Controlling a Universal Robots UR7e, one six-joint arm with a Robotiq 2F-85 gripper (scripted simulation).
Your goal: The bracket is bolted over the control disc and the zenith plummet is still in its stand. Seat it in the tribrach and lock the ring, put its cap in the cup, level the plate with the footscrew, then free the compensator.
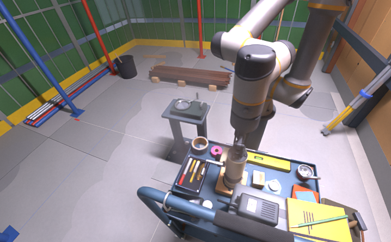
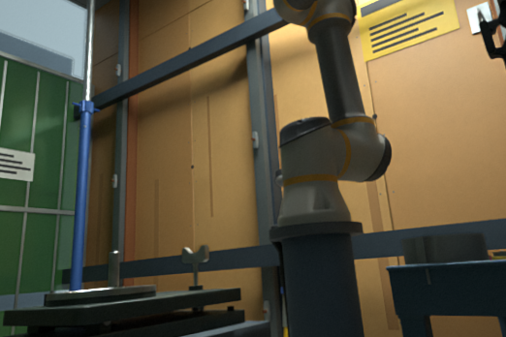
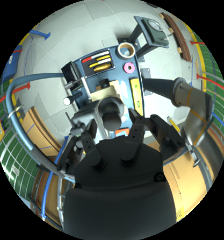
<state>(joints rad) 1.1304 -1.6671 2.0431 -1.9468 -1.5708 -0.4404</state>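
Observation:
My gripper (image 1: 238,144) (image 3: 113,124) is open and empty, pointing straight down over the top of the zenith plummet (image 1: 235,167) (image 3: 109,109). The plummet is a tan and grey cylinder with a dark round cap (image 3: 112,120) on top, standing upright in its wooden stand (image 1: 227,184) on the blue cart. The tribrach plate with its silver ring (image 1: 182,104) (image 3: 154,26) sits on the grey bracket pedestal (image 1: 186,113) beyond the cart. A short lever and a T-shaped screw (image 2: 195,257) rise from that plate. A tan cup (image 1: 199,145) (image 3: 126,49) stands at the cart's far corner.
The tool tray (image 1: 191,174) with pens lies left of the stand on the cart. A pink tape roll (image 1: 216,150), a yellow level (image 1: 268,161), a radio (image 1: 257,207), a notepad (image 1: 317,219) and a can (image 1: 304,172) crowd the cart, and its handle (image 1: 173,201) curves along the near side.

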